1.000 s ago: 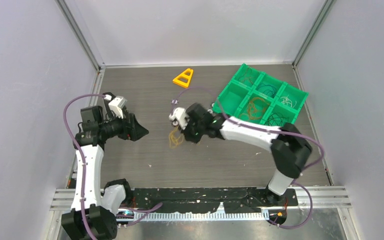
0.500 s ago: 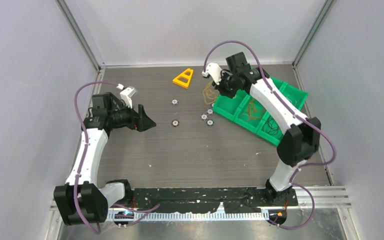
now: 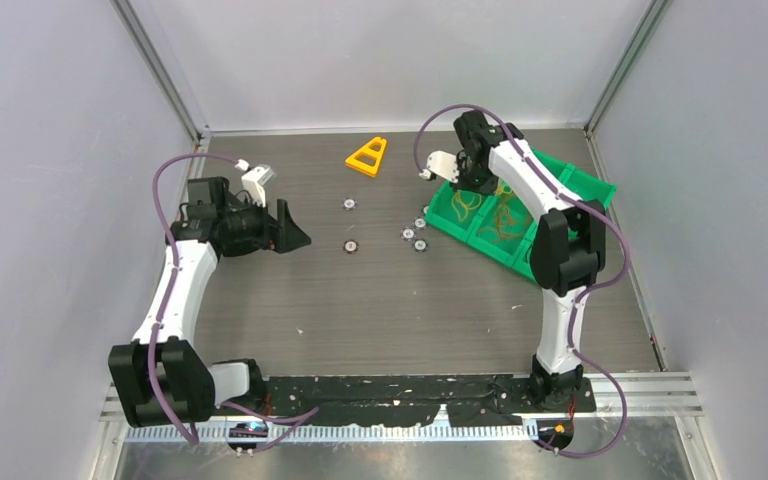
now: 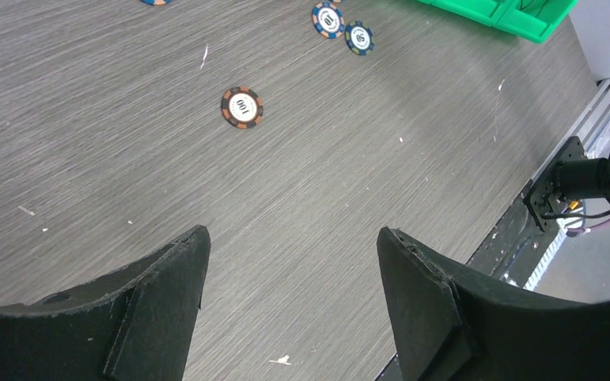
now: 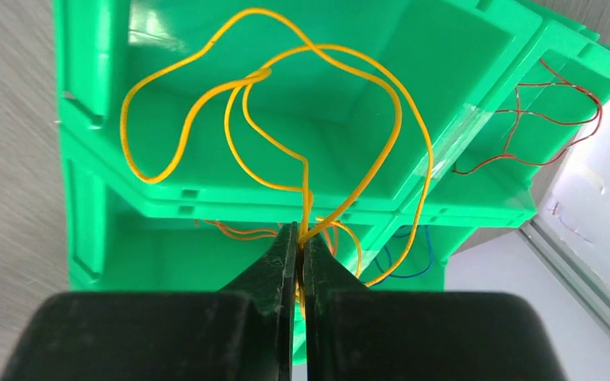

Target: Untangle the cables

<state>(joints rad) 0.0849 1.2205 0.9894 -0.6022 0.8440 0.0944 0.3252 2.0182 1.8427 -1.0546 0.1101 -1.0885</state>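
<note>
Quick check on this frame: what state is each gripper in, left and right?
Left gripper: open, holding nothing.
Right gripper: closed on the yellow cable, above the green bin.

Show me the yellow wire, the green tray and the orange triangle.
yellow wire (image 5: 258, 75): right wrist view, where its loops cross.
green tray (image 3: 457, 228): top view, its near wall.
orange triangle (image 3: 363, 167): top view, its wide base.

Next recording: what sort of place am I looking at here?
Probably a lab robot test cell, not a home or factory floor: plain panel walls boxing in a table, two robot arms bolted at its edge, and staged props: a green compartment bin, poker chips and thin cables.
</note>
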